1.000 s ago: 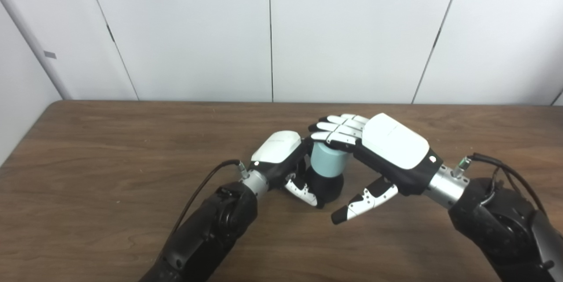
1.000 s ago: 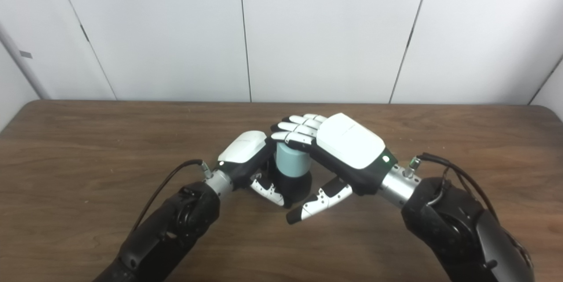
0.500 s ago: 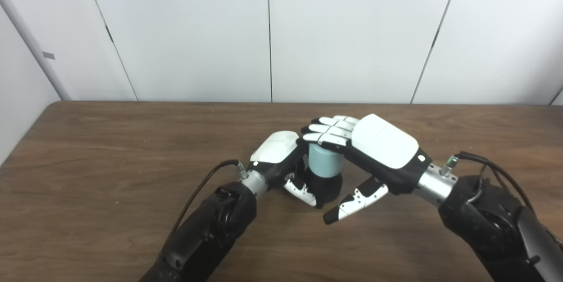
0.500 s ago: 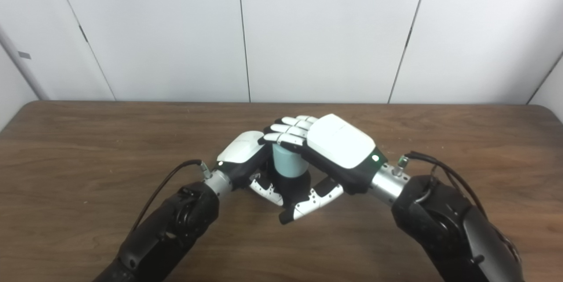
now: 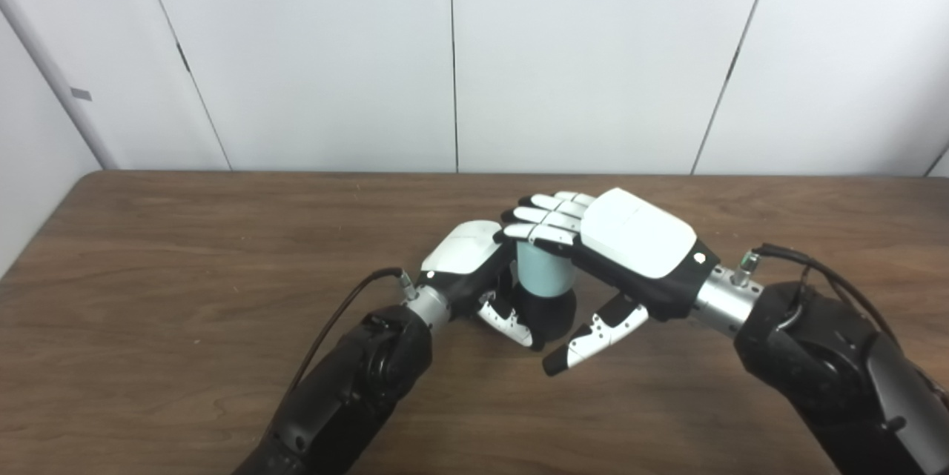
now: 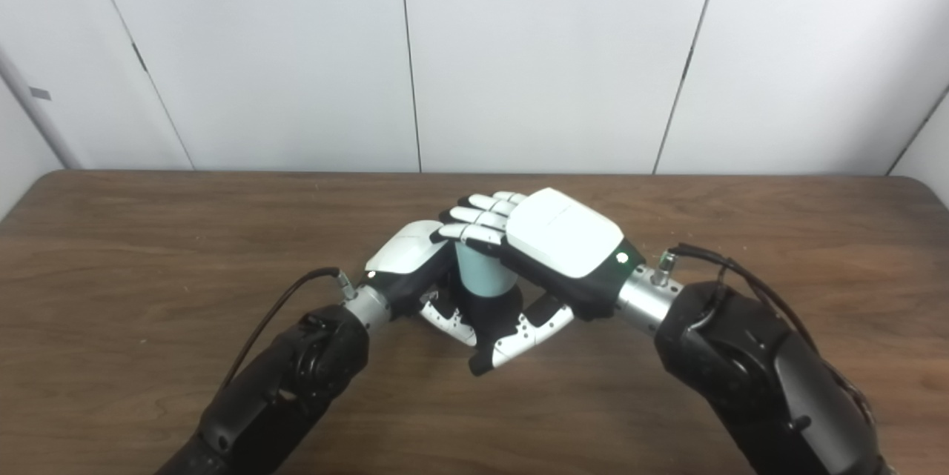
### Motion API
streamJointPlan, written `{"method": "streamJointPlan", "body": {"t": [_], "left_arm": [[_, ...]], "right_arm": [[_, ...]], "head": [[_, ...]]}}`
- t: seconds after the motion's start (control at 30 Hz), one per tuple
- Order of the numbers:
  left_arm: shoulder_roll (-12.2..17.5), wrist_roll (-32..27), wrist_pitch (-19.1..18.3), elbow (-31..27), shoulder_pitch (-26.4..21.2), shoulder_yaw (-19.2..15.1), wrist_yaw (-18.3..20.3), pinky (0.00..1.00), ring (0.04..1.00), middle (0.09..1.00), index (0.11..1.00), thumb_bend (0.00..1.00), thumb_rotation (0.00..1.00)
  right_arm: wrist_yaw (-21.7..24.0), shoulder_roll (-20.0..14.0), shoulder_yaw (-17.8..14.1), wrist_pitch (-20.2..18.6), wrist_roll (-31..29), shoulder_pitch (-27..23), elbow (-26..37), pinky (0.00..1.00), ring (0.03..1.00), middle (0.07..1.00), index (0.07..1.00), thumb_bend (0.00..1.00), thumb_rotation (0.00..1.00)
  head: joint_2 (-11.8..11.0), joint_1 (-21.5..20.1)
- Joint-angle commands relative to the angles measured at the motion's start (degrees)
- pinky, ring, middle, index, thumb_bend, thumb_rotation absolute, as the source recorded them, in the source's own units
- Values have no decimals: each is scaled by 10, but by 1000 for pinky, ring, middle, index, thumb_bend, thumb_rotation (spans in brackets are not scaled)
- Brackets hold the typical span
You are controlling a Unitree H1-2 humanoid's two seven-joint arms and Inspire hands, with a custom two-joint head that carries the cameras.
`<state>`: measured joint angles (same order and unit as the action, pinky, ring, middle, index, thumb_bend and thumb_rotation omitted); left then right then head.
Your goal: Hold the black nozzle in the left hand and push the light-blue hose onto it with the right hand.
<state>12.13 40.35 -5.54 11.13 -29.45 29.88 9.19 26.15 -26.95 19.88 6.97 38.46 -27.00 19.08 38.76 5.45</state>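
Both of your hands are meeting near the middle of the table: your left hand is gripping the black nozzle, while your right hand, fingers spread flat, is resting on the light-blue hose standing upright on it.

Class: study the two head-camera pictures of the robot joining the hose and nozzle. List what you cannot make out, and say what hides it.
- Top of the light-blue hose: covered in both views by the right hand, so contact is unclear.
- Far side of the black nozzle: hidden in both views by the left hand wrapped around it.
- How far the hose sits on the nozzle: the joint is dark and too small to judge.
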Motion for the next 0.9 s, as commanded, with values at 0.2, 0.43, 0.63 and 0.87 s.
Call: {"method": "streamJointPlan", "body": {"t": [0.2,0.43,0.63,0.87], "left_arm": [[19,23,-15,31,18,8,19,343,379,488,468,527,0],[19,23,-11,34,16,8,18,345,381,456,480,528,0],[18,21,-7,38,15,7,17,349,385,461,480,528,0],[20,21,-12,38,14,4,23,360,394,473,476,528,0]], "right_arm": [[-62,53,-84,-35,1,-9,16,797,881,915,902,602,568],[-101,90,-136,-74,13,-2,27,670,852,925,976,596,442],[-109,88,-159,-82,-20,9,23,674,847,891,962,648,434],[-49,63,-167,-136,-86,35,30,689,850,914,973,714,339]], "head": [[-2,-5],[-4,-5],[-3,-4],[-4,-3]]}}
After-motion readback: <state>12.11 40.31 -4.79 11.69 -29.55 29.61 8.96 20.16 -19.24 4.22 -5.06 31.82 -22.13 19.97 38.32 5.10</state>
